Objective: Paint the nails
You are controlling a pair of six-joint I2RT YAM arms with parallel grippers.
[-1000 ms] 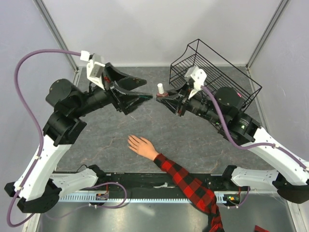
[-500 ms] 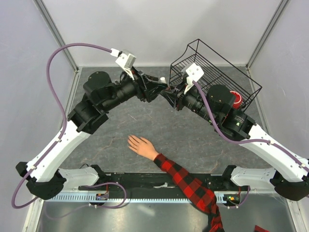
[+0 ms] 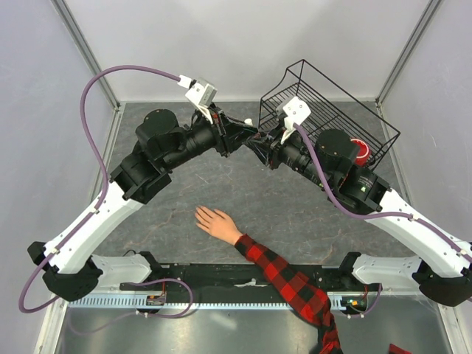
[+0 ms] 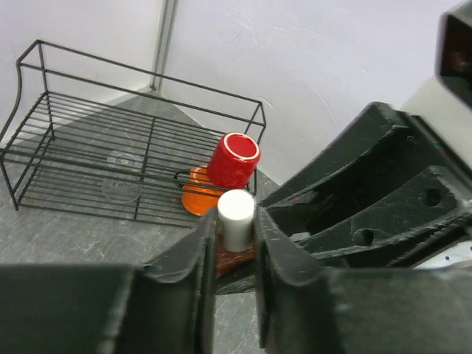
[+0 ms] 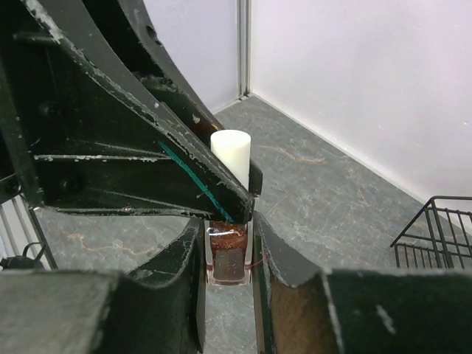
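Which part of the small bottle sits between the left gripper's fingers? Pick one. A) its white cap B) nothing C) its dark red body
A: the left wrist view shows the white cap inside the left gripper; the right gripper holds the bottle below.

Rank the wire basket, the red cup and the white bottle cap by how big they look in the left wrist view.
1. Wire basket, by far the largest.
2. Red cup.
3. White bottle cap, smallest; it sits nearer the camera than the cup, so its true size is likely smaller still.
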